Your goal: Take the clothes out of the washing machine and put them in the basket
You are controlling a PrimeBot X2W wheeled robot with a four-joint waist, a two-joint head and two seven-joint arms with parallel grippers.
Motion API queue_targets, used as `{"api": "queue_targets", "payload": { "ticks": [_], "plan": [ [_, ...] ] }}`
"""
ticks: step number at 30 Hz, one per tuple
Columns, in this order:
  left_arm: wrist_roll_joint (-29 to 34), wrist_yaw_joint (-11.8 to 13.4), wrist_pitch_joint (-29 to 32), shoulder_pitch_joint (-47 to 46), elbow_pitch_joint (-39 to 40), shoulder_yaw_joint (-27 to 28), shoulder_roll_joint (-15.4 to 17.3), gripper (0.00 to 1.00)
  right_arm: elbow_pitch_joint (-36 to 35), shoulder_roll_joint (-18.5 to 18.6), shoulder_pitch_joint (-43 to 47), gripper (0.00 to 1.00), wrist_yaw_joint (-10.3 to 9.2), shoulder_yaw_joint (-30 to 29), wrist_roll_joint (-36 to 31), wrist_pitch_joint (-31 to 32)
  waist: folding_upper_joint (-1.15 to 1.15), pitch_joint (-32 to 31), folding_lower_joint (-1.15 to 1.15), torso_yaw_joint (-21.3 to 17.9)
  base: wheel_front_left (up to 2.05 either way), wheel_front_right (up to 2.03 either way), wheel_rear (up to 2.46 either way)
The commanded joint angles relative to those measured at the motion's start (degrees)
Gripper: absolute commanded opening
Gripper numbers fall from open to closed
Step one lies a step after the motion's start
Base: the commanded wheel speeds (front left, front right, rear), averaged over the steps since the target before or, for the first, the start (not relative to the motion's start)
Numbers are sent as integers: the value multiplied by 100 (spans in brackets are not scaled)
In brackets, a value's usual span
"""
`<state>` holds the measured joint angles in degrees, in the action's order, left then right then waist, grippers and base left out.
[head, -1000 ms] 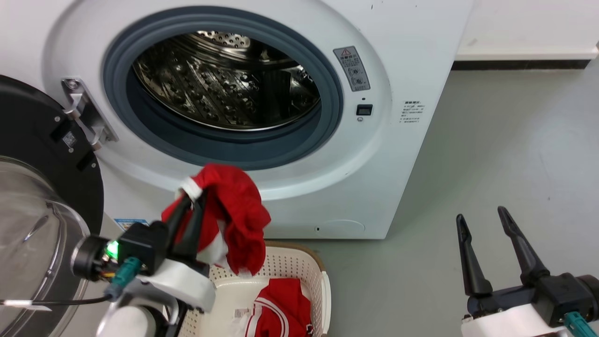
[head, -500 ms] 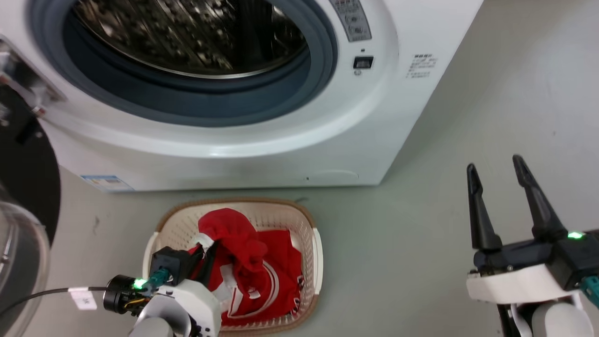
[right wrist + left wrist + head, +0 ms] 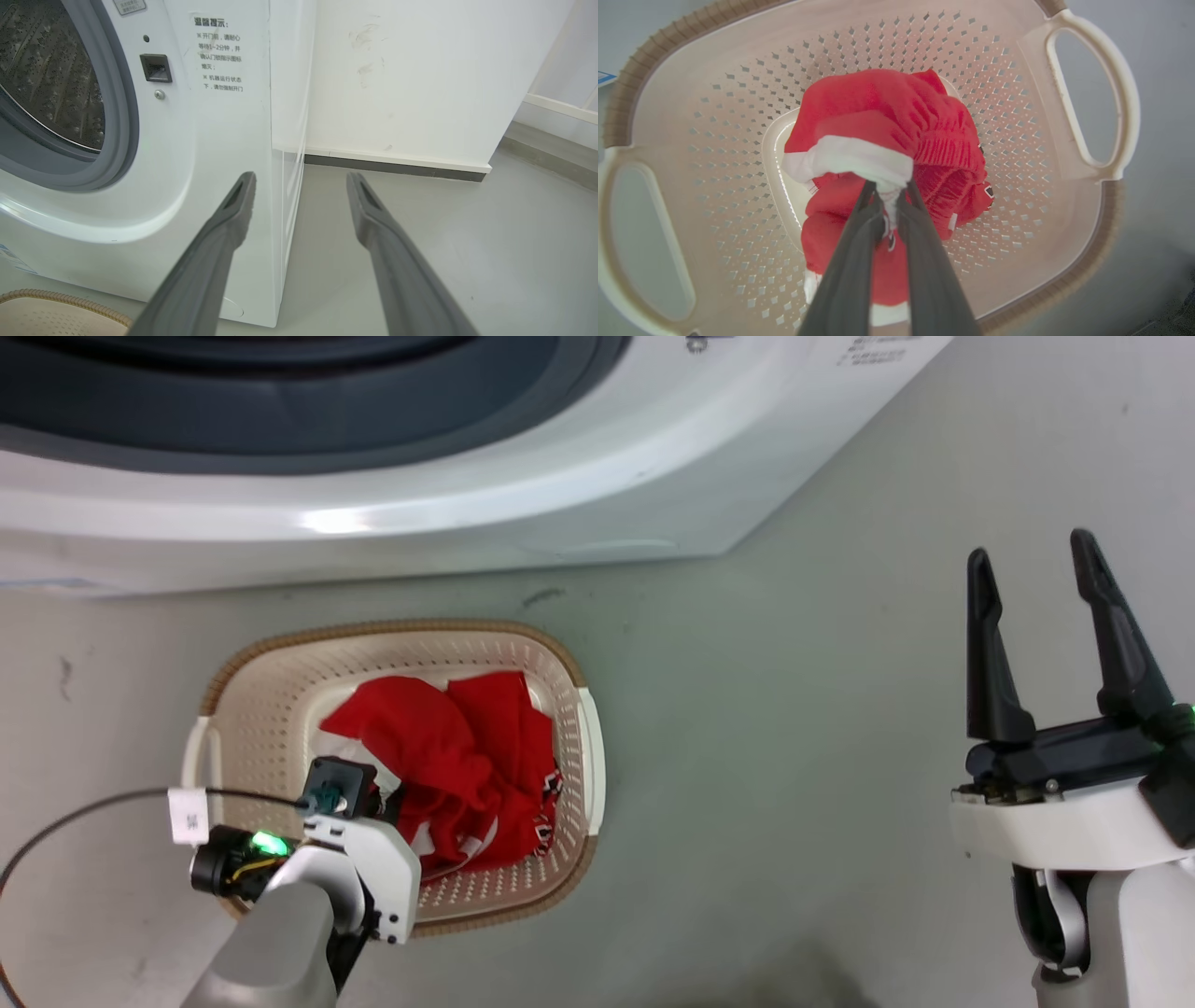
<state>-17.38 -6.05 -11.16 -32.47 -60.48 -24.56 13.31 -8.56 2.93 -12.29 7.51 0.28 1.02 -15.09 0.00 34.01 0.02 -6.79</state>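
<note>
Down inside the basket (image 3: 714,93), the left gripper (image 3: 888,186) was clamped on a white band of the red clothes (image 3: 887,112), which sat bunched in its middle; the right gripper (image 3: 1029,543) hung well apart over the grey floor (image 3: 794,756), fingers spread and holding nothing, near the washing machine (image 3: 467,513).

soft red cloth clothes (image 3: 896,112), perforated matt plastic basket (image 3: 1008,140), glossy white washing machine (image 3: 224,140), matt dark fingers (image 3: 397,261)

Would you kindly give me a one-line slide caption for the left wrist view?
Left gripper, shut on the red clothes, holds them down in the cream basket.
</note>
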Motion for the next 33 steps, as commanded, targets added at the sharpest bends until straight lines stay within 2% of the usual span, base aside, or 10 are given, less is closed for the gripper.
{"api": "queue_targets", "payload": {
  "ticks": [1, 6, 16, 17, 18, 26, 33],
  "plan": [
    [49, -6, 46, -176, -196, -41, -9, 0, -37, -10, -139, 100, -4, -10, 27, -11, 0, 398, -2, -129, 0, 0, 0],
    [127, -18, 101, -683, -820, -150, -15, 0, -102, -10, -339, 100, -4, -4, 106, -12, 0, 801, -2, -225, 0, 0, 0],
    [125, 81, 397, -1033, -1230, -260, -54, 0, -94, -9, -536, 100, -4, -13, 179, -11, 0, 1074, -2, -287, 0, 0, 0],
    [122, 80, 403, -1016, -1247, -275, -68, 31, -79, -10, -528, 100, -4, -11, 184, -11, 0, 1043, -2, -280, 0, 0, 0],
    [134, 81, 345, -1000, -1254, -286, -77, 100, -61, -9, -512, 100, -4, -7, 185, -12, 0, 1008, -2, -273, 0, 0, 0],
    [-120, 6, -198, -683, -1277, -209, -375, 100, 98, -9, -196, 100, -4, -8, 84, -12, 0, 169, -2, -6, 0, 0, 0],
    [-278, 72, -404, -329, -1007, -61, -410, 100, 204, -8, 133, 100, -4, -4, -49, -12, 0, -578, -2, 214, 0, 0, 0]
  ]
}}
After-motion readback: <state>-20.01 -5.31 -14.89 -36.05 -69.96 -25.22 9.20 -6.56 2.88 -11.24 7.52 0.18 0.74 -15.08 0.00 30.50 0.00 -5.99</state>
